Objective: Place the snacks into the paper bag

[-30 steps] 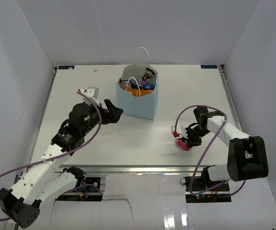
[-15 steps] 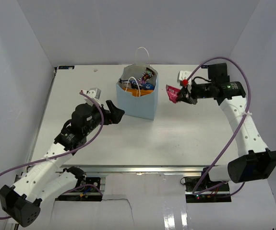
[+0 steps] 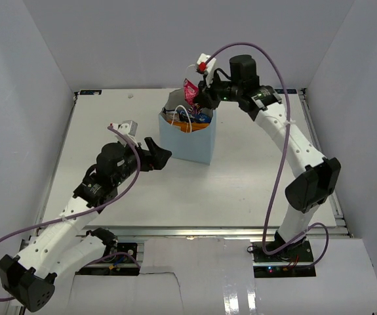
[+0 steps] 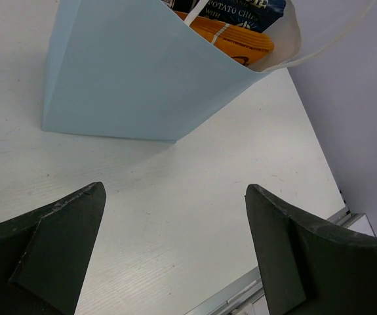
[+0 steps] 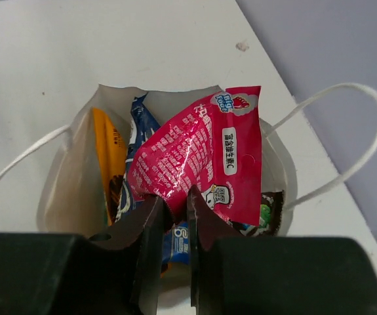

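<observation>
The pale blue paper bag (image 3: 189, 140) stands upright at the table's back middle; it also shows in the left wrist view (image 4: 136, 79) and from above in the right wrist view (image 5: 70, 190). Inside it are the orange chip bag (image 5: 109, 164), a blue-white packet (image 5: 142, 121) and others. My right gripper (image 3: 198, 92) is shut on the small pink-red packet (image 5: 201, 164) and holds it just above the bag's open mouth. My left gripper (image 3: 158, 154) is open and empty, high over the table just left of the bag.
The bag's thin white loop handles (image 5: 345, 141) stick up beside the held packet. White walls enclose the table on three sides. The table's metal front edge (image 3: 195, 231) runs along the near side.
My right arm lifted the pink-red packet off the table at the right, swung it up and left, and now holds it over the bag's mouth. The left arm barely moved.
</observation>
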Action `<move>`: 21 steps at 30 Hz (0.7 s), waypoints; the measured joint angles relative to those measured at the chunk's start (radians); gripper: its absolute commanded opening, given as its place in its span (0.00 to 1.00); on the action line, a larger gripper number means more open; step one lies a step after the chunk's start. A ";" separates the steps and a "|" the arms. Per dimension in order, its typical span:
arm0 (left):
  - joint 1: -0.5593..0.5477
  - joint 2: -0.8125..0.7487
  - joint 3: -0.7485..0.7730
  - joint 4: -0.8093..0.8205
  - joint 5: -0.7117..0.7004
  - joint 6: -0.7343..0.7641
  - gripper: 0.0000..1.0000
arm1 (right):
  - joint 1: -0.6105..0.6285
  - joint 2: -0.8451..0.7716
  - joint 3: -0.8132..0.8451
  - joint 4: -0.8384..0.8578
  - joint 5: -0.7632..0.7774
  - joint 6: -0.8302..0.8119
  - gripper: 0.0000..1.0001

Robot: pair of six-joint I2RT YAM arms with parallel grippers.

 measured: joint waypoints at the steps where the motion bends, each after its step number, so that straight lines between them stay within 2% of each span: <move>1: 0.000 -0.010 -0.001 0.000 0.001 -0.004 0.98 | 0.014 0.023 0.000 0.009 0.032 0.016 0.08; 3: 0.000 -0.029 -0.003 -0.001 0.000 -0.012 0.98 | 0.037 0.067 0.000 0.019 0.093 0.040 0.10; 4: 0.000 -0.039 -0.003 -0.001 0.000 -0.015 0.98 | 0.050 0.086 0.000 0.027 0.122 0.049 0.20; 5: 0.000 -0.047 -0.003 -0.001 0.000 -0.017 0.98 | 0.060 0.101 0.000 0.034 0.159 0.059 0.46; 6: 0.000 -0.053 -0.003 -0.001 -0.001 -0.020 0.98 | 0.068 0.113 0.000 0.037 0.193 0.075 0.59; 7: 0.000 -0.060 -0.004 -0.001 -0.001 -0.023 0.98 | 0.072 0.120 0.000 0.041 0.215 0.077 0.77; 8: 0.000 -0.065 -0.005 -0.001 -0.001 -0.024 0.98 | 0.073 0.124 0.001 0.044 0.233 0.082 0.82; 12: 0.000 -0.069 -0.005 -0.001 0.002 -0.026 0.98 | 0.069 0.103 -0.003 0.055 0.257 0.078 0.98; 14: 0.000 -0.069 -0.005 -0.001 0.006 -0.025 0.98 | 0.059 0.066 -0.015 0.056 0.267 0.073 0.90; 18: 0.000 -0.068 -0.005 -0.001 0.011 -0.011 0.98 | 0.017 -0.074 -0.105 0.058 0.317 0.098 0.90; 21: 0.000 -0.064 -0.005 0.000 0.011 0.006 0.98 | -0.085 -0.223 -0.232 0.058 0.315 0.134 0.90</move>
